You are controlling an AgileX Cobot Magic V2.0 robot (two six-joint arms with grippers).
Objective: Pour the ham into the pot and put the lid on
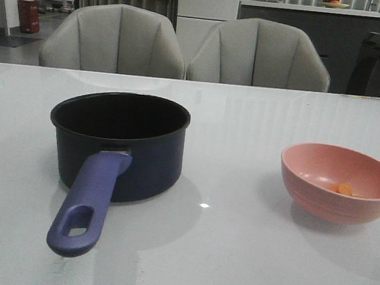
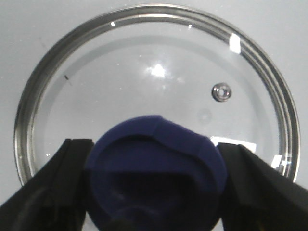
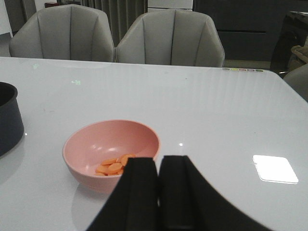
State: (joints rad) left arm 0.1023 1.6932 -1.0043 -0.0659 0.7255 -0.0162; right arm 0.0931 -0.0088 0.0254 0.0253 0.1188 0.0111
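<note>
Nothing is poured yet: we judge our nearly closed right end effector (image 3: 159, 166) must first grasp the pink bowl (image 3: 82, 161) of ham (image 3: 114, 167) just ahead, while our left end effector (image 2: 154, 185) straddles the lid (image 2: 144, 72) knob (image 2: 156, 168), wide, away from the pot (image 1: 118, 142).

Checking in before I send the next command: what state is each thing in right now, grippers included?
pot: upright on the table, uncovered, nothing seen inside.
lid: flat on the table, knob up, off the pot.
ham: slices in the pink bowl, not poured.
left gripper: open, fingers either side of the lid's knob.
right gripper: shut, empty, above the table near the bowl.
</note>
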